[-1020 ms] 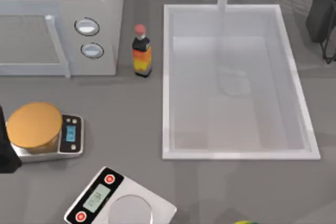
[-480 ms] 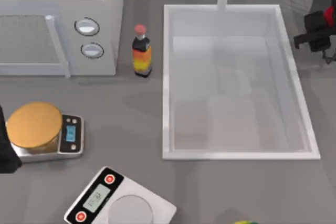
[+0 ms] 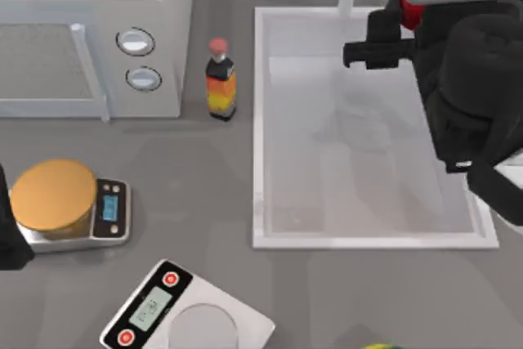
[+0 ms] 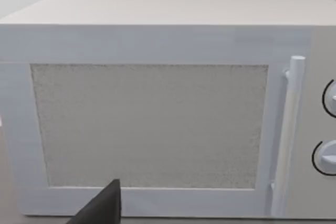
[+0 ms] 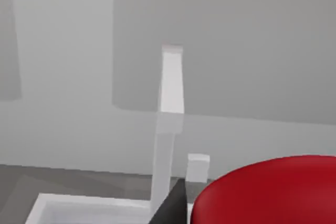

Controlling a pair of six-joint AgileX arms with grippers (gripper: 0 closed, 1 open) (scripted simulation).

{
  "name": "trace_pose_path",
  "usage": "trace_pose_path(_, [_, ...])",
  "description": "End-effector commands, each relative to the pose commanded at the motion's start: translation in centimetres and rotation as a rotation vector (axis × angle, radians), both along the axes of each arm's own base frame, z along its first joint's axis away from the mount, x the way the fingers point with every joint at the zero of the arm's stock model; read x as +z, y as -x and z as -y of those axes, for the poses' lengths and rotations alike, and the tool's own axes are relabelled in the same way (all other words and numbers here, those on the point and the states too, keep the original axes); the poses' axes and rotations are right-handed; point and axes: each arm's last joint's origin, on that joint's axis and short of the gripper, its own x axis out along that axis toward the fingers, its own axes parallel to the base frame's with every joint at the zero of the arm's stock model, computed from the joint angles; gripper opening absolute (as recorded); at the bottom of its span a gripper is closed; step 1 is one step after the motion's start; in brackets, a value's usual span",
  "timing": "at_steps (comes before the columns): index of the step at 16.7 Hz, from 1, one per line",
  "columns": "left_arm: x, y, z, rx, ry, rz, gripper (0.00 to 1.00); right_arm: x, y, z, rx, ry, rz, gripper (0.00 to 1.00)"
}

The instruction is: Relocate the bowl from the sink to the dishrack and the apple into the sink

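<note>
The right arm reaches over the far right corner of the sink [image 3: 261, 120]; its right tool [image 3: 391, 32] is closed on the apple [image 5: 265, 192], a glossy red round that in the right wrist view sits right up against the camera, with the white tap [image 5: 169, 124] beyond; in the top view a sliver of red shows at the tool. The basin below looks bare. I'd judge the apple light, firm and slippery, best held across its widest part, and let go low so it doesn't roll or bounce. The left tool [image 4: 102, 208] is parked by the microwave [image 4: 157, 114] at the bench's left; I can't tell how far it's open.
</note>
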Motion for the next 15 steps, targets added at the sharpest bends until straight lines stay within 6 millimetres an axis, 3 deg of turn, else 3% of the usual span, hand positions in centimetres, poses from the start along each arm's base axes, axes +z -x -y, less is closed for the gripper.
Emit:
trace_pose_path(4, [0.0,0.0,0.0,0.000,0.000,0.000,1.00,-0.4,1.7,-0.7,-0.009,-0.081,0.058,0.00])
trace_pose_path(10, [0.0,0.0,0.0,0.000,0.000,0.000,1.00,-0.4,1.6,-0.7,-0.012,-0.082,0.059,0.00])
trace_pose_path(15, [0.0,0.0,0.0,0.000,0.000,0.000,1.00,-3.9,0.9,-1.7,0.000,-0.058,0.052,0.00])
